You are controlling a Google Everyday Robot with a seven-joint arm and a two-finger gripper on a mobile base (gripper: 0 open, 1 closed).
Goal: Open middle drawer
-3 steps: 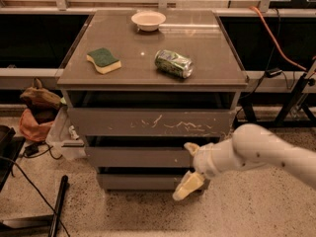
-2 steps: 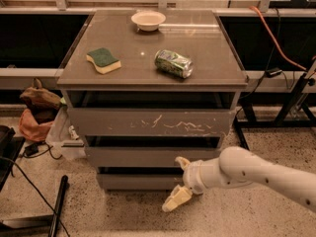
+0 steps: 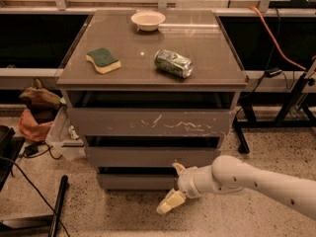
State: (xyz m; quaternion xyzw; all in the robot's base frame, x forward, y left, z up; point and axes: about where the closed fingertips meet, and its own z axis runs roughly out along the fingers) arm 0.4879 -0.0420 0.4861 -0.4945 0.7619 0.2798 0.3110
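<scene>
Below the middle drawer [image 3: 143, 157], level with the bottom drawer [image 3: 128, 180], the gripper [image 3: 174, 185] hangs with fingers spread, empty. The middle drawer sits closed beneath the scratched top drawer [image 3: 148, 123]. Reaching in at this height risks catching the bottom front and pulling out the wrong drawer.

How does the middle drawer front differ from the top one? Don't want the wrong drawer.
The top drawer front is taller and streaked with white scratches; the middle drawer front is shorter and plain. The top drawer lies well above the gripper; the middle drawer is just above it, the gripper hanging low by the bottom drawer. Both are grey-brown and handleless.
</scene>
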